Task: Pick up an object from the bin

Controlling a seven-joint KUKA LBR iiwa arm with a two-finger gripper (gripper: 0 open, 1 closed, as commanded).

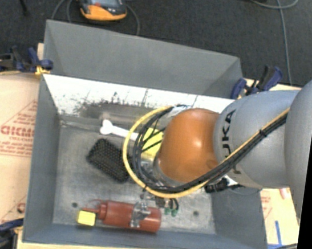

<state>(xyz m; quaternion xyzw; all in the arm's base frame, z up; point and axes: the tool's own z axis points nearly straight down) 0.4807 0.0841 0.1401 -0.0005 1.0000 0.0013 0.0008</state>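
arm (261, 136): in from right, wrist angled down | orange wrist cover (191, 143): toward camera, cables (132, 146) looped round it | pincer (142, 216): below cover, pointing down

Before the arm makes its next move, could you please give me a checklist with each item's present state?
1. The gripper is over a thing: ok, it is at the red cylinder near the bin's front wall.
2. Cylinder actually gripped: cannot tell.
3. Yellow block at the cylinder's left end apart from the gripper: ok.
4. Black mesh piece and white bone out of the path: ok, both lie further back.
5. Clearance to the front wall: cannot tell; the cylinder lies close to it.
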